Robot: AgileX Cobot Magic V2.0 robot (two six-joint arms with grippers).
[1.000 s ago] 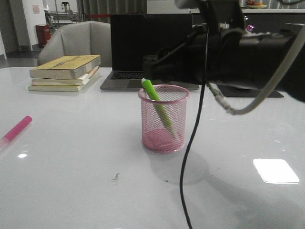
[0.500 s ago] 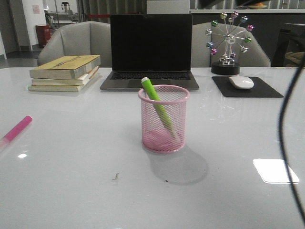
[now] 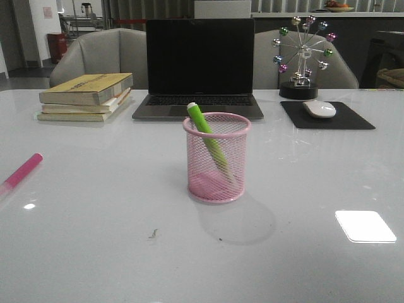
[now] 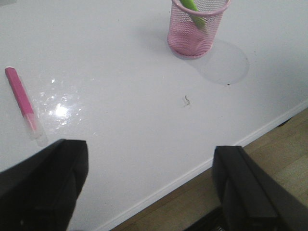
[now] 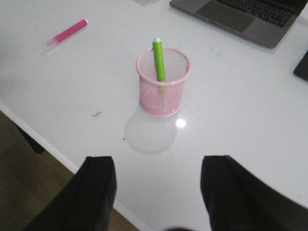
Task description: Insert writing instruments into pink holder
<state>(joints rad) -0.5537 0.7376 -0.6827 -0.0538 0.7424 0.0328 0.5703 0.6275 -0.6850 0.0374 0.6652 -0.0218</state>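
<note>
We see the green pen [image 3: 208, 139] leaning in the holder [image 3: 217, 158], the pink pen [image 3: 22, 172] flat on the tabletop [image 3: 113, 214] well left, and both pincers, left [image 4: 149, 187] and right [image 5: 159, 192], wide open, empty, high above it, ready for a pick.

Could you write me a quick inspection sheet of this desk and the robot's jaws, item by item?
Surface: white glossy table, small dark specks near its front.
Job's things: green pen leaning inside the pink cup; pink pen lying flat at the table's left edge, outside the cup.
Clutter: books, laptop, mouse on a mat, ferris-wheel ornament.
Grippers: left gripper and right gripper, jaws wide apart, both empty, above the table's near edge.
Cables: nothing seen.
Surroundings: grey chairs behind the table.
</note>
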